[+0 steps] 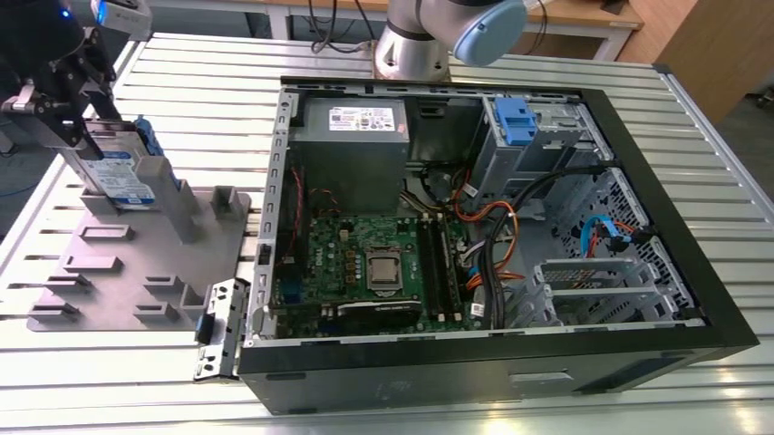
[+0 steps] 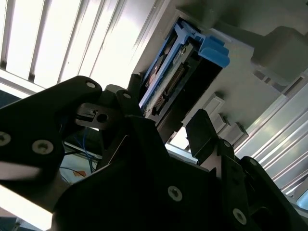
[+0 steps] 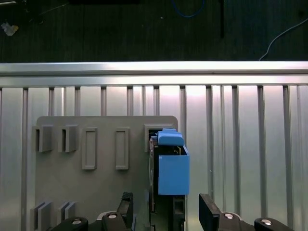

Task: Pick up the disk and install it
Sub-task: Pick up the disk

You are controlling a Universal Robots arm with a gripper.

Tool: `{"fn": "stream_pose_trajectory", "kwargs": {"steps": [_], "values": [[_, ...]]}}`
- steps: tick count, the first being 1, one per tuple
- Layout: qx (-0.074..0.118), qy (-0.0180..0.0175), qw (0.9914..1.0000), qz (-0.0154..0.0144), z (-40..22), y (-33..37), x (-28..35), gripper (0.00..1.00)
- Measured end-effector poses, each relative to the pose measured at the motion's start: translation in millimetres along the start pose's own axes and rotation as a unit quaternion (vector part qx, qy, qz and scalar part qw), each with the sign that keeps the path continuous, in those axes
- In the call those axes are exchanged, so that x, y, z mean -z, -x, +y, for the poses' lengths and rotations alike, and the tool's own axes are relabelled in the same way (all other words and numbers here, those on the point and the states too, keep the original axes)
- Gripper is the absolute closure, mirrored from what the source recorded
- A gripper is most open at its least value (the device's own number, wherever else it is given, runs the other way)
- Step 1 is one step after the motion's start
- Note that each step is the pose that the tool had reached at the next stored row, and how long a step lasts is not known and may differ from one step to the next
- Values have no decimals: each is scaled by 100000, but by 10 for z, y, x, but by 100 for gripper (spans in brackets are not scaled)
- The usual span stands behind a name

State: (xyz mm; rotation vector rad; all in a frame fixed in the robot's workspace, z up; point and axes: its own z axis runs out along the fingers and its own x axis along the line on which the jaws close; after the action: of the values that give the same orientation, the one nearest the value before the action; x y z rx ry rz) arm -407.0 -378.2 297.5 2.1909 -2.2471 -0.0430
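The disk (image 1: 121, 177), a silver drive with a blue-and-white label and blue side rails, stands on edge in a slot of the grey fixture plate (image 1: 133, 263) at the exterior view's left. My gripper (image 1: 87, 122) hangs just above and around its top end. In both wrist views the black fingers (image 3: 126, 206) sit on either side of the disk (image 3: 171, 166), with gaps between them and the drive. The gripper (image 3: 167, 209) is open and the disk (image 2: 168, 82) rests in the fixture (image 3: 96, 183). In the second wrist view the gripper (image 2: 166, 120) straddles the drive's connector end.
An open computer case (image 1: 677, 272) lies at the exterior view's right, with a grey power-supply box (image 1: 354, 122), a motherboard (image 1: 375, 263), cables and a bare blue bracket (image 1: 514, 122) in its drive bay. The arm's base (image 1: 418, 41) stands behind the case. The table (image 1: 194, 82) is slatted aluminium.
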Motion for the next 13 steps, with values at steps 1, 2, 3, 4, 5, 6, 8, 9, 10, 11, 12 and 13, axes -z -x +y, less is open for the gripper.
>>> {"fn": "stream_pose_trajectory", "kwargs": {"steps": [1, 2, 3, 4, 5, 6, 8, 9, 10, 11, 12, 13], "values": [[1, 3, 100000, 1, 0, 0, 0, 35], [-1, 1, 100000, 2, 0, 0, 0, 35], [1, 1, 100000, 1, 0, 0, 0, 35], [1, 0, 100000, 0, 0, 0, 0, 35], [-1, 1, 100000, 3, 0, 0, 0, 35], [-2, 2, 100000, 0, 0, 0, 0, 35], [1, 2, 100000, 2, 0, 0, -1, 35], [0, 1, 100000, 0, 0, 0, -1, 35], [0, 3, 100000, 2, 0, 0, -1, 35], [-1, 2, 100000, 2, 0, 0, -1, 35], [1, 4, 100000, 2, 0, 0, -1, 37], [-1, 3, 100000, 2, 0, 0, -1, 43]]}}
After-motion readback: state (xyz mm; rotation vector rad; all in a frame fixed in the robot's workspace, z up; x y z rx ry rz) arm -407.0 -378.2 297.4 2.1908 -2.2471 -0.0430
